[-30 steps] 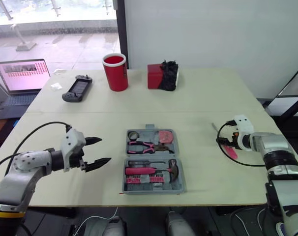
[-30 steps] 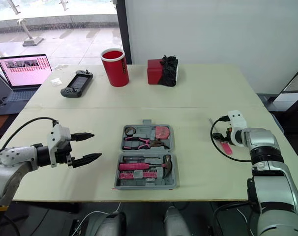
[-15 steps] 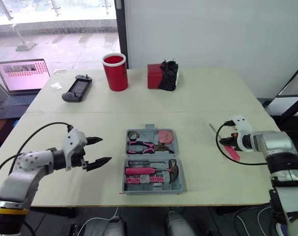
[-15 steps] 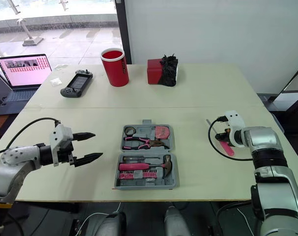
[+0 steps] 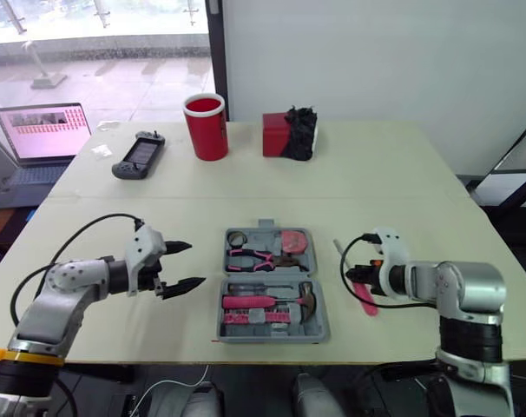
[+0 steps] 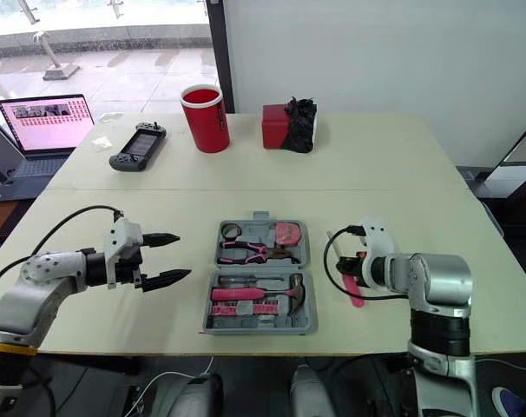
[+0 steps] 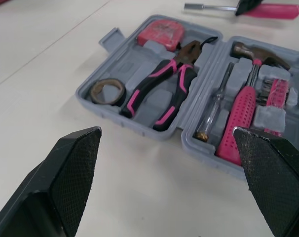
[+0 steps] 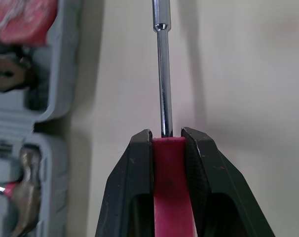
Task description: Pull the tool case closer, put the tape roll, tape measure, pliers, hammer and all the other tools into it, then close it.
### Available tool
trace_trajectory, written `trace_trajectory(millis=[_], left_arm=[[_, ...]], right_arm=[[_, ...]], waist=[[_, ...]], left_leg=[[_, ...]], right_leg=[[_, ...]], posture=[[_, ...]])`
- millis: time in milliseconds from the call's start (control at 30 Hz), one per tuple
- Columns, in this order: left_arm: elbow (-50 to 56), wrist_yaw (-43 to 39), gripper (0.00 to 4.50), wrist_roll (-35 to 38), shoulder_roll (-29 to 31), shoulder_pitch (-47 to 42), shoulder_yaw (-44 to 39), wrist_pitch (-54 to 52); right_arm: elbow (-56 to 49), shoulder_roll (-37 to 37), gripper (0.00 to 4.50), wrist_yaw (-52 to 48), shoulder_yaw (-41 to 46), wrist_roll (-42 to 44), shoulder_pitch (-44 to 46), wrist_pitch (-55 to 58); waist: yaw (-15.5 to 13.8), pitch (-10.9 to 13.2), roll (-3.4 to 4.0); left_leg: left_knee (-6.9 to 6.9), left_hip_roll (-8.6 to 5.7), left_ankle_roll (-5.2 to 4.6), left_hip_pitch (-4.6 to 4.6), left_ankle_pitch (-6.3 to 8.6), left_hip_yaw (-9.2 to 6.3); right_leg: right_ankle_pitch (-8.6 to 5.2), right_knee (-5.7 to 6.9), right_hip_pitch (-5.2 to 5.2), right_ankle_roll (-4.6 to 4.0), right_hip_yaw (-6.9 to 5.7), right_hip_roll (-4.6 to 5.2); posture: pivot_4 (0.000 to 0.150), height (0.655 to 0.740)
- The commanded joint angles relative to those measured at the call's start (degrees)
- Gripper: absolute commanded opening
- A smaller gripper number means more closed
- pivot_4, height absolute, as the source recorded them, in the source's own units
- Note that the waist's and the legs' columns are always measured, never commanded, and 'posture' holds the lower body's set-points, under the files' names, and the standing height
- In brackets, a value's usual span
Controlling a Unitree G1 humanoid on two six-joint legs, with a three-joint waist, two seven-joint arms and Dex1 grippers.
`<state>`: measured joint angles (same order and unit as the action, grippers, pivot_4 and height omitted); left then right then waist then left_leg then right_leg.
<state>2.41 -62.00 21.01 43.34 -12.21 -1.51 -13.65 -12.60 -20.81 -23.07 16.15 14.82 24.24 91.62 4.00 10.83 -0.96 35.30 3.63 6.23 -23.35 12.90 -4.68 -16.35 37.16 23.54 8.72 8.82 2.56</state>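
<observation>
Open in the middle of the table (image 5: 376,174): grey tool case (image 7: 121,63) of moulded plastic. Just beside it, right gripper (image 8: 167,138) clamped on pink-handled screwdriver (image 8: 168,168) with smooth steel shaft. Opposite, left gripper (image 5: 193,265) with textured jaws wide apart.

I see both arms, the left arm (image 5: 65,285) and right arm (image 5: 464,290), clad in silver-grey shells of rounded, drum-like segments with dark joints between them. The left gripper (image 5: 196,264) and right gripper (image 8: 168,134) each sit on a white blocky wrist housing (image 5: 147,250), with a black cable (image 5: 82,236) looping back from it. The fingers (image 7: 73,168) are matt black tapering wedges with a fine cross-hatched texture, and a yellow band (image 5: 8,354) rings the left arm
</observation>
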Motion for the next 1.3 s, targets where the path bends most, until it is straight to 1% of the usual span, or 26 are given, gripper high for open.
trace_trajectory(millis=[33, 67, 100, 133, 200, 300, 333, 400, 467, 500, 533, 600, 667, 700, 767, 800, 867, 967, 1000, 1033, 1167, 1300], left_arm=[[0.17, -0.43, 4.50, -0.41, -0.12, -0.88, -0.27, 1.31], [0.16, -0.41, 4.50, -0.44, -0.19, -0.92, -0.23, 1.37], [0.15, -0.40, 4.50, -0.48, -0.25, -0.96, -0.21, 1.40], [0.19, -0.35, 4.50, -0.52, -0.34, -0.94, -0.19, 1.41], [0.45, -0.42, 4.50, -0.58, -0.42, -0.72, -0.15, 1.53], [0.79, -0.31, 4.50, -0.60, -0.36, -0.33, -0.34, 1.55], [0.90, -0.26, 4.50, -0.60, -0.34, -0.21, -0.41, 1.54], [1.21, -0.05, 4.50, -0.53, -0.15, 0.27, -0.82, 1.49], [1.56, 0.14, 4.50, -0.42, 0.10, 0.74, -1.27, 1.42], [1.69, 0.34, 4.50, -0.40, 0.13, 0.86, -1.47, 1.44], [1.98, 0.67, 4.50, -0.30, 0.17, 1.10, -1.84, 1.40], [2.64, 1.17, 4.50, -0.15, 0.25, 1.57, -2.32, 1.27], [3.44, 1.52, 4.50, 0.08, 0.27, 2.19, -2.66, 1.00], [4.08, 1.67, 4.50, 0.14, 0.35, 3.03, -2.93, 1.02], [4.92, 1.87, 4.50, 0.19, 0.42, 4.23, -3.36, 0.99], [5.29, 1.93, 4.50, 0.14, 0.43, 4.83, -3.54, 1.03], [5.64, 2.08, 4.50, 0.06, 0.40, 5.31, -3.64, 1.02], [6.91, 2.80, 4.50, 0.40, 0.40, 6.41, -4.03, 0.44], [7.30, 2.98, 4.50, 0.45, 0.40, 6.79, -4.13, 0.34], [7.71, 3.18, 4.50, 0.47, 0.39, 7.18, -4.21, 0.22], [8.79, 4.25, 4.50, 0.21, 0.35, 8.37, -4.72, -0.11], [9.28, 4.89, 4.50, -0.21, 0.55, 9.68, -5.26, 0.40]], right_arm=[[-2.65, 0.43, 0.36, 2.59, 1.40, -0.55, -0.50, 0.30], [-2.89, 0.63, 0.36, 2.75, 1.31, -0.19, -0.79, 0.41], [-3.05, 0.74, 1.40, 2.86, 1.26, 0.16, -0.96, 0.49], [-3.17, 0.50, 1.76, 2.86, 0.78, 0.49, -1.19, 0.24], [-3.02, -0.75, 2.84, 2.47, -0.37, 1.07, -1.18, -0.52], [-2.35, -2.96, 4.32, 1.39, -0.52, 2.25, 0.64, -0.53], [-2.16, -3.64, 4.44, 1.12, -0.47, 2.60, 1.16, -0.54], [-0.95, -7.12, 4.44, -0.64, -0.84, 3.84, 3.35, -0.75], [1.07, -9.51, 4.44, -2.77, -0.32, 5.66, 7.37, -0.93], [1.34, -11.07, 4.44, -4.24, -1.71, 6.65, 8.64, -1.88], [0.53, -14.62, 4.44, -7.35, -6.28, 6.49, 9.37, -6.89], [-0.86, -19.00, 4.44, -13.06, -11.93, 5.18, 9.35, -20.55], [-0.89, -24.72, 4.44, -19.90, -18.33, 1.90, 8.78, -33.51], [0.32, -28.56, 4.44, -25.66, -23.44, 0.40, 9.46, -37.37], [2.99, -32.83, 4.44, -33.22, -29.52, -1.25, 10.84, -42.64], [5.07, -35.13, 4.44, -36.69, -33.58, -5.50, 11.77, -50.33], [8.16, -37.41, 4.44, -40.35, -38.01, -10.93, 13.01, -60.48], [19.35, -39.78, 4.44, -46.02, -47.43, -25.42, 18.93, -94.06], [23.06, -39.87, 4.44, -46.09, -49.64, -29.40, 20.83, -104.02], [27.23, -39.38, 4.44, -44.84, -51.48, -33.25, 22.99, -111.02], [39.26, -37.06, 4.44, -40.25, -55.92, -43.45, 28.71, -133.84], [44.69, -34.59, 4.44, -36.21, -58.30, -50.58, 30.52, -146.47]], waist=[[0.03, 0.00, 0.00], [0.12, 0.00, 0.00], [0.13, 0.00, 0.00], [0.11, 0.00, 0.00], [0.13, 0.00, 0.00], [0.08, 0.00, 0.00], [0.08, 0.00, 0.00], [0.06, 0.00, 0.00], [0.12, 0.01, 0.00], [0.19, 0.01, 0.00], [0.19, 0.01, 0.00], [0.15, 0.02, -0.01], [0.17, 0.03, -0.01], [0.14, 0.04, 0.00], [0.10, 0.07, -0.05], [0.08, 0.07, -0.06], [0.04, 0.09, -0.06], [0.19, 0.24, -0.05], [0.29, 0.28, -0.04], [0.33, 0.29, -0.06], [0.26, 0.35, -0.11], [0.15, 0.37, -0.09]], left_leg=[[0.00, 0.00, 0.00, 0.00, 0.00, 0.00], [-0.01, 0.00, 0.00, 0.00, 0.00, 0.00], [-0.02, 0.01, 0.00, 0.00, 0.00, 0.00], [-0.03, 0.01, 0.00, 0.02, 0.00, -0.01], [-0.03, 0.01, 0.00, 0.02, 0.00, -0.01], [-0.02, 0.01, 0.00, 0.02, 0.00, -0.01], [-0.01, 0.00, 0.00, 0.02, 0.00, 0.00], [-0.01, 0.00, 0.00, 0.01, 0.00, 0.00], [-0.01, 0.00, 0.00, 0.00, 0.00, 0.00], [-0.01, 0.00, 0.00, 0.00, 0.00, 0.00], [-0.02, 0.01, 0.00, 0.01, 0.00, 0.00], [-0.07, 0.02, 0.00, 0.02, 0.00, 0.00], [-0.11, 0.02, 0.00, 0.00, 0.00, 0.00], [-0.13, 0.02, 0.00, 0.00, 0.01, 0.01], [-0.14, 0.02, 0.00, -0.03, 0.01, 0.05], [-0.12, 0.02, 0.00, -0.03, 0.01, 0.05], [-0.10, 0.02, 0.00, -0.03, 0.01, 0.06], [-0.04, 0.02, 0.01, -0.02, 0.00, 0.10], [-0.01, 0.02, 0.03, 0.00, -0.01, 0.17], [-0.02, 0.02, 0.04, 0.01, -0.02, 0.22], [-0.09, 0.03, 0.05, 0.02, -0.02, 0.23], [-0.16, 0.04, 0.04, 0.03, -0.02, 0.22]], right_leg=[[-0.01, 0.00, 0.00, -0.01, 0.00, 0.00], [0.00, 0.01, 0.01, 0.00, 0.00, 0.00], [0.00, 0.02, 0.02, 0.00, 0.00, -0.01], [0.00, 0.02, 0.02, 0.00, 0.00, -0.02], [0.00, 0.02, 0.02, 0.01, 0.00, -0.02], [-0.01, 0.00, -0.01, -0.02, 0.00, -0.01], [-0.01, 0.00, 0.00, -0.03, 0.01, 0.00], [-0.02, 0.00, 0.00, -0.03, 0.00, 0.00], [-0.02, -0.01, 0.02, -0.04, 0.01, 0.00], [-0.02, 0.00, 0.02, -0.04, 0.01, 0.00], [-0.01, 0.00, 0.03, -0.04, 0.01, -0.01], [-0.02, -0.01, 0.05, -0.03, 0.00, -0.02], [-0.03, -0.07, 0.05, 0.02, -0.01, -0.01], [-0.02, -0.12, 0.05, 0.04, 0.00, -0.01], [-0.02, -0.16, 0.06, 0.11, 0.00, 0.04], [-0.02, -0.18, 0.05, 0.11, 0.00, 0.04], [-0.04, -0.18, 0.06, 0.06, 0.00, 0.05], [-0.04, -0.16, 0.07, -0.04, 0.01, 0.06], [-0.02, -0.17, 0.10, -0.06, 0.02, 0.08], [-0.01, -0.17, 0.10, -0.07, 0.03, 0.10], [-0.01, -0.14, 0.14, -0.08, 0.03, 0.10], [0.01, -0.09, 0.15, -0.02, 0.04, 0.10]], posture=[[0.150, 0.7272], [0.150, 0.7272], [0.150, 0.7272], [0.150, 0.7272], [0.150, 0.7272], [0.150, 0.7272], [0.150, 0.7272], [0.150, 0.7272], [0.150, 0.7272], [0.150, 0.7272], [0.150, 0.7272], [0.150, 0.7272], [0.150, 0.7272], [0.150, 0.7272], [0.150, 0.7272], [0.150, 0.7272], [0.150, 0.7272], [0.150, 0.7272], [0.150, 0.7272], [0.150, 0.7272], [0.150, 0.7272], [0.150, 0.7272]])
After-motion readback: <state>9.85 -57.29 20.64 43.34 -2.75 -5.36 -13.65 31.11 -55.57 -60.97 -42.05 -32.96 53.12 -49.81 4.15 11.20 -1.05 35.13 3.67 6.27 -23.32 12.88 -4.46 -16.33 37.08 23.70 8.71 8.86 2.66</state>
